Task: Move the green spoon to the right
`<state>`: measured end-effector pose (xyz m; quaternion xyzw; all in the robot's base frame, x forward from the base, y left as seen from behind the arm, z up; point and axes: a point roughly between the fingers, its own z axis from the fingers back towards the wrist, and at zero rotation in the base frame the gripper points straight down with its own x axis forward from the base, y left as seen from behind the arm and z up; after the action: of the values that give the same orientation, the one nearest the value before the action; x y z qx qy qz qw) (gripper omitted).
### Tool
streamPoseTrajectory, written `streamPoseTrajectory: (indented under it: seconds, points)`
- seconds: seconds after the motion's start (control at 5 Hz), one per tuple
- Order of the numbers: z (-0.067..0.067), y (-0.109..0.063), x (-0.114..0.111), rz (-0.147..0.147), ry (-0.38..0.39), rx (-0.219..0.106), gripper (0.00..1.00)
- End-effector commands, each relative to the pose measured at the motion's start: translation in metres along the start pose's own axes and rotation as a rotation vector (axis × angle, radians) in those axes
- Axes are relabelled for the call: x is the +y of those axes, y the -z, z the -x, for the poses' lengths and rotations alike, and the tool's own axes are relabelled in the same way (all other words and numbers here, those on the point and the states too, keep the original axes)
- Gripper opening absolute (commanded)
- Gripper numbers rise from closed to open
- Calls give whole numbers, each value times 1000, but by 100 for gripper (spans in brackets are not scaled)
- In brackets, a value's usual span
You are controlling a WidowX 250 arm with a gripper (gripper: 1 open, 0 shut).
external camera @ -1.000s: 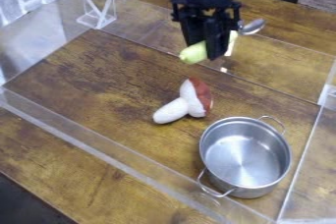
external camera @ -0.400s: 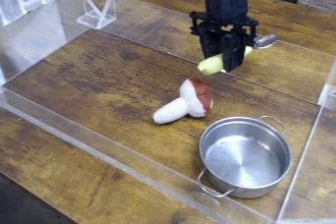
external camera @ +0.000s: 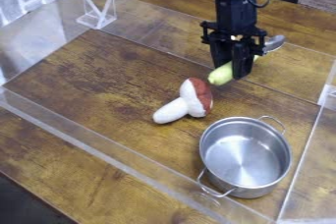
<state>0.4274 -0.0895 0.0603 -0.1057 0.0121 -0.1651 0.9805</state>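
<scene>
Holding the spoon (external camera: 225,71) in a closed claw (external camera: 235,61), I have it hanging low over the table (external camera: 92,81), its yellow-green handle poking out below and to the left of the fingers while the shiny bowl sticks out on the right side of the claw. A second ago the claw sat higher and further left in the camera view; since then it has carried the spoon rightward and down, so the handle tip now looks close to the wood, though I cannot tell whether it is touching yet. I read that as the carry being nearly done and the set-down coming up: the spoon is already well to the right of where it hung a moment ago, and what remains is to lower it the last bit and let go.

Just below and left of the claw lies the mushroom (external camera: 186,101), white stem and red cap, on its side and unmoved across the frames. The handle tip hangs near its cap, so I would watch that gap on the way down.

Further below the claw, toward the near right corner, stands the pot (external camera: 245,156), steel, two handles, upright. It is empty, its inside bare, and it has not shifted.
</scene>
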Motion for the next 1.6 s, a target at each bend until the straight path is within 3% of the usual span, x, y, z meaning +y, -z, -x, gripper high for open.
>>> streamPoseTrajectory:
  seconds: [0.0, 0.4, 1.4]
  points:
    - [-19, -18, -6, -15, 32, -61, 0]
    - [-28, -9, -3, -5, 39, -38, 0]
    - [-27, -16, 5, 85, 33, 17, 0]
